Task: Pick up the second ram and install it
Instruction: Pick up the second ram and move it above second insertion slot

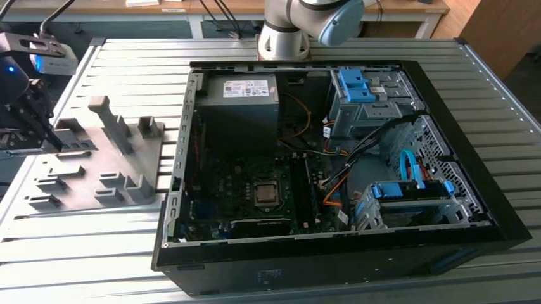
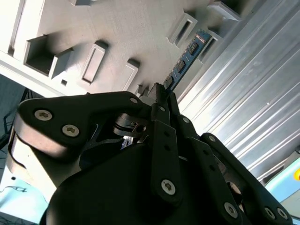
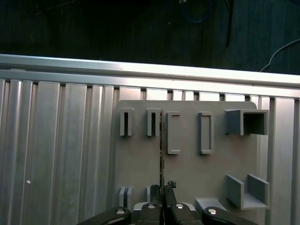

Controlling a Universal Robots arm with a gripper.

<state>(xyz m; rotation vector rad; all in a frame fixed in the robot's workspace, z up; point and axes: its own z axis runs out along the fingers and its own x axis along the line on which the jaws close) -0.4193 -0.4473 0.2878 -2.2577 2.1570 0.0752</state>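
We are judging this to be the pick-up step: the end effector (image 2: 160,93) is pinching the second ram (image 2: 184,60) at the grey slotted holder plate (image 3: 187,173) on the ribbed surface (image 3: 56,154), well apart from the open computer case (image 1: 338,269). We cannot tell whether the stick is clear of its slot. Freeing it is calling for a straight, untwisted lift.

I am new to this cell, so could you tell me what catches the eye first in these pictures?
The open black computer case sits in the middle of the exterior view, blue drive brackets bright inside it. In the second wrist view the gripper is shut on the second ram, a thin blue stick by the grey holder block, which lies to the exterior view's left of the case.
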